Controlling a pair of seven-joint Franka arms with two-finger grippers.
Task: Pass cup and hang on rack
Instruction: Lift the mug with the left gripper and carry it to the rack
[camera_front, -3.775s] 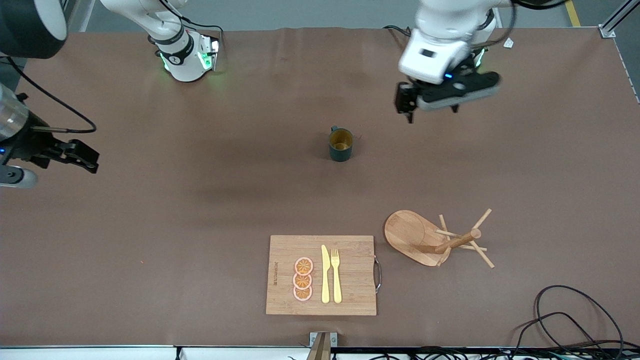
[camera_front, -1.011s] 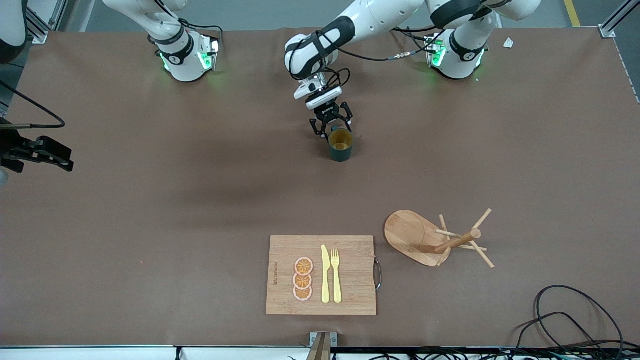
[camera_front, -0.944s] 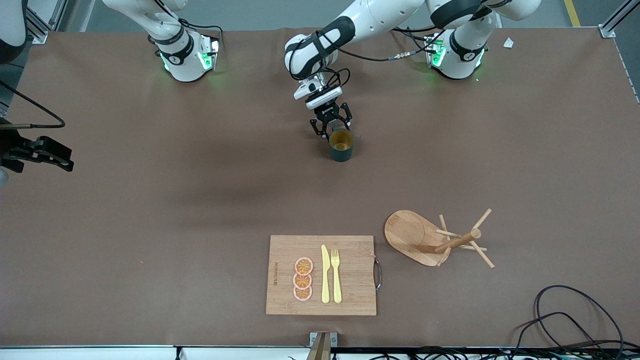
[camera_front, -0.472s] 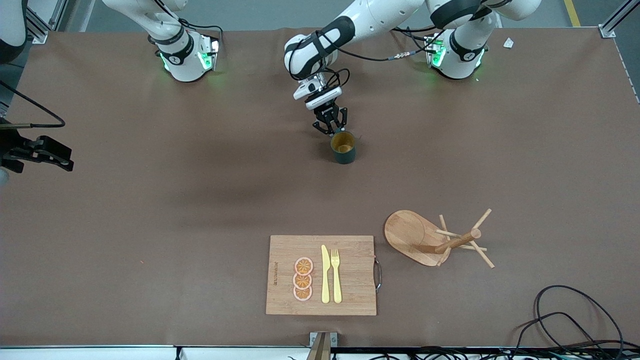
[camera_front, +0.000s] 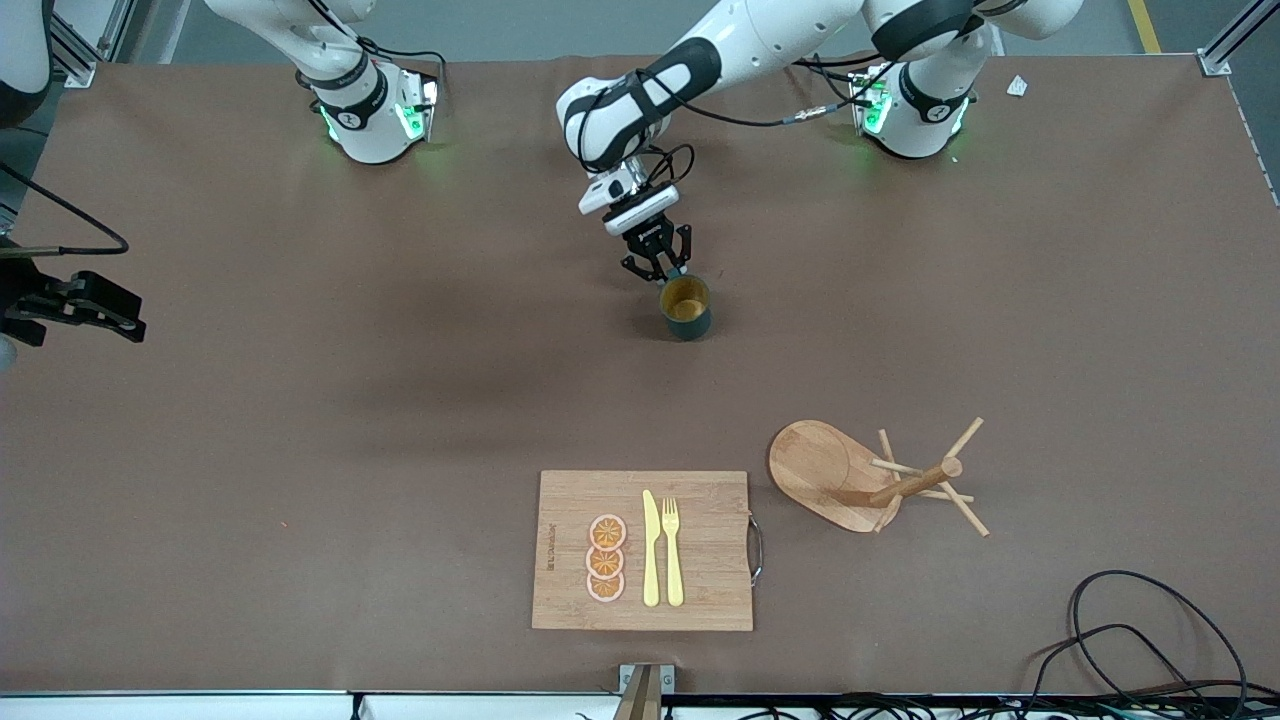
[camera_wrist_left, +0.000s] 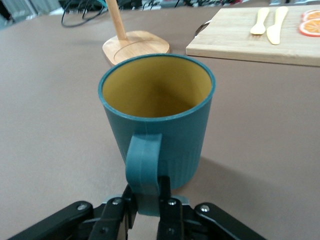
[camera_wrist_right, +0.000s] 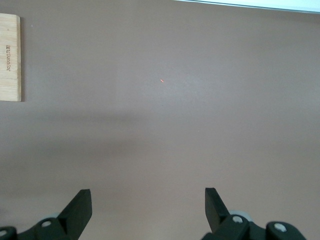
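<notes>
Mid-table, the left gripper (camera_front: 661, 270) is clamped on the loop handle of the cup (camera_front: 686, 307), which sits upright (yellow inside showing). The rack (camera_front: 868, 478) stands nearer the front camera, beside the cutting board (camera_front: 700, 560). The right gripper (camera_wrist_right: 148, 207) waits over bare table at its end, fingers spread.

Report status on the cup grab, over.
Left claw shut on the cup handle, cup upright mid-table. Right claw open, waiting over the right arm's end. Rack stands nearer the camera, toward the left arm's end; nothing between.
</notes>
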